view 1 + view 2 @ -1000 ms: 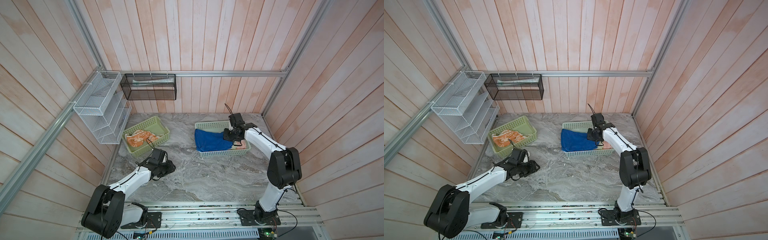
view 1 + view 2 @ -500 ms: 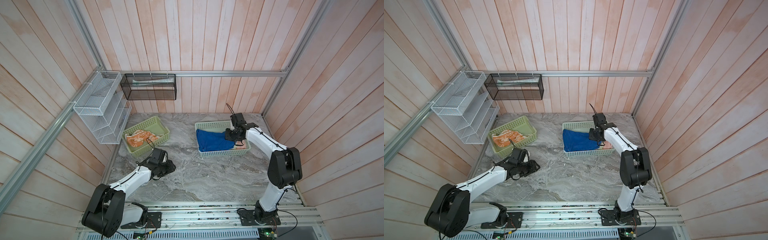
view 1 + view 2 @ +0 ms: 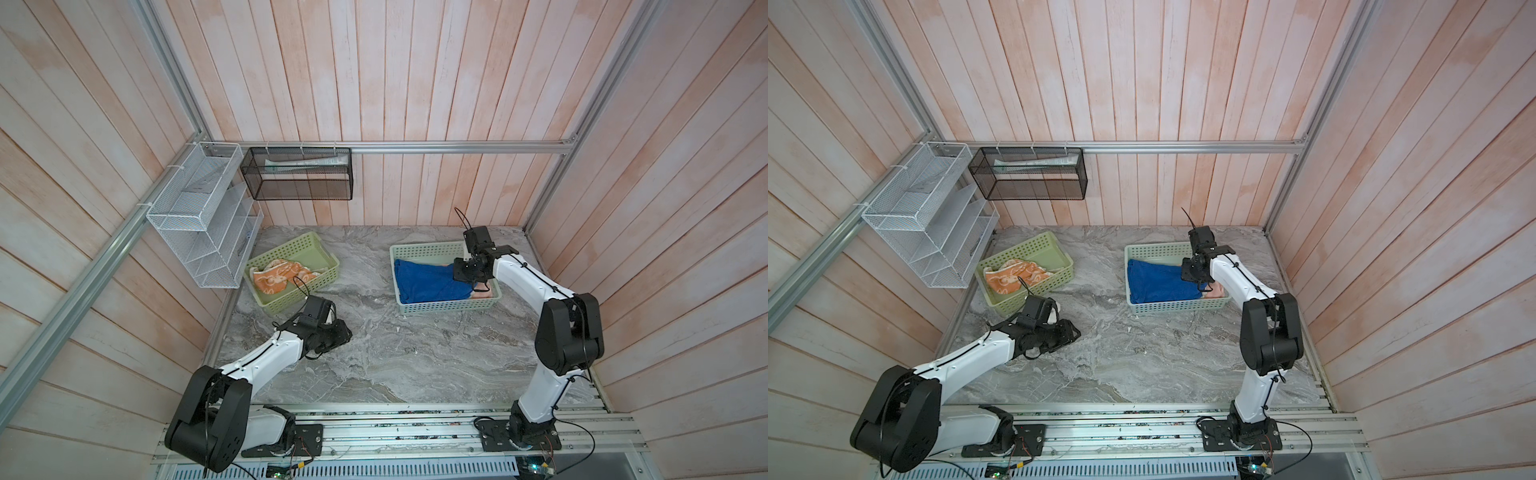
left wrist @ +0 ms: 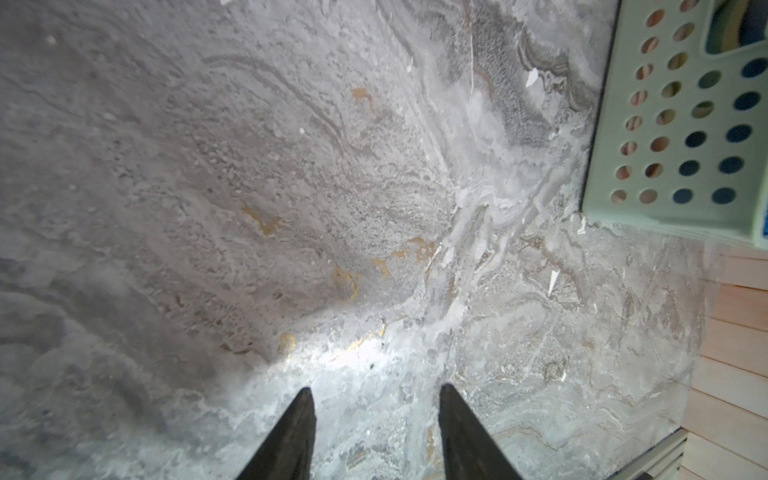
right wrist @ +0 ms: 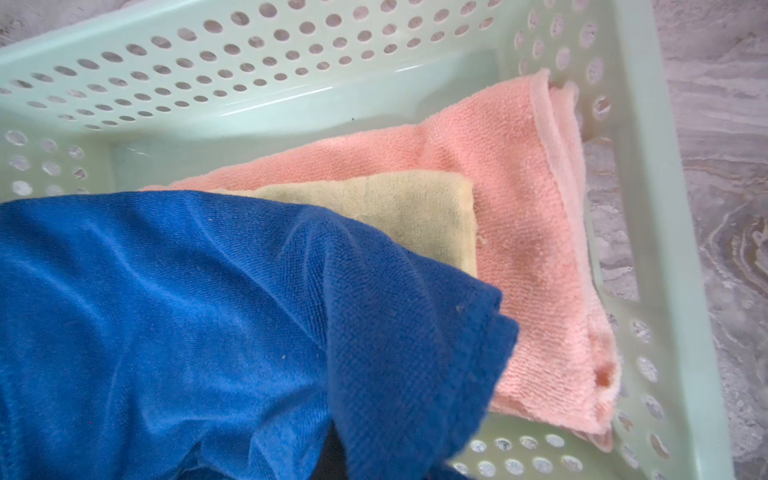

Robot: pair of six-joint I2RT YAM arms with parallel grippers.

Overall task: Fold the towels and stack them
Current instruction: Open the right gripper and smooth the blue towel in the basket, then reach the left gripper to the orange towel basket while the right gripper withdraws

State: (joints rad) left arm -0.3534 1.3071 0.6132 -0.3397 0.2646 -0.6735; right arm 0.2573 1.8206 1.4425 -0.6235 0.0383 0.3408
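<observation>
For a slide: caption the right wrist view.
A blue towel over a yellow towel and pink towel, in a green basket.

No text, label, brand or number can be read anywhere.

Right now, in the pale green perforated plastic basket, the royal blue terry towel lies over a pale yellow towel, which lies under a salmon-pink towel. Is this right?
No. The pale yellow towel lies on the salmon-pink towel, not under it, as the right wrist view shows. The royal blue terry towel does lie over the yellow one in the pale green perforated plastic basket.
</observation>
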